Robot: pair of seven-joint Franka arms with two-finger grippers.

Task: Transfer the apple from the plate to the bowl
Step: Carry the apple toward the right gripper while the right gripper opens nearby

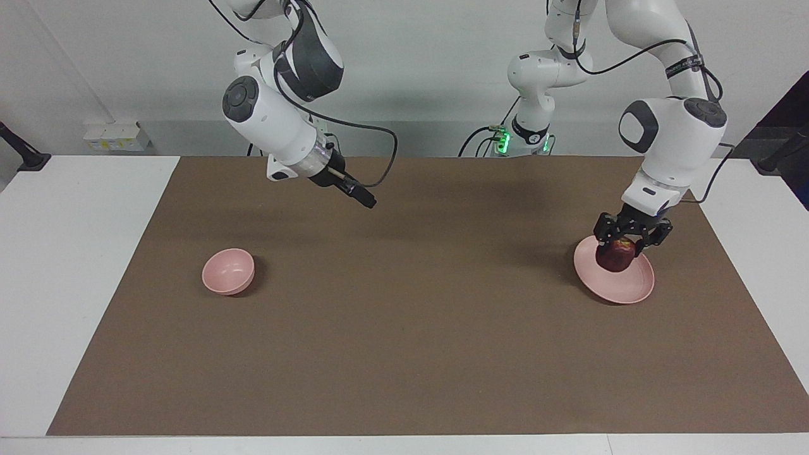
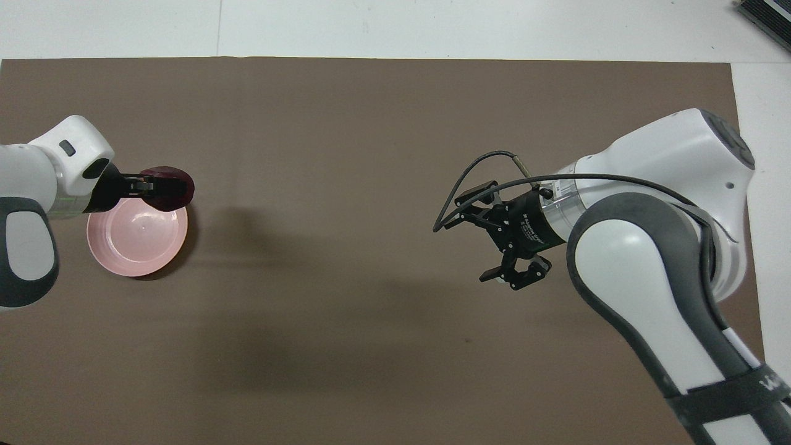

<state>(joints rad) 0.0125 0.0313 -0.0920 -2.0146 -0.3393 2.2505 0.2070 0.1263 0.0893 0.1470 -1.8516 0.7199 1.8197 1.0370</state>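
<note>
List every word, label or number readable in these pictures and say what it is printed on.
None can be read for certain.
Band on the left arm: white lettering, too small to read.
Black body of the right gripper: white print, blurred.
Black strap on the right arm: one white letter, perhaps "W", cut off at the picture's edge.
The apple, plate and bowl carry no text.

You get bright, even light from above in both views. Soft, broad arm shadows fall across the brown mat [image 1: 404,328], and a darker one hugs the bowl [image 1: 228,271]. Focus stays crisp, without glare.
</note>
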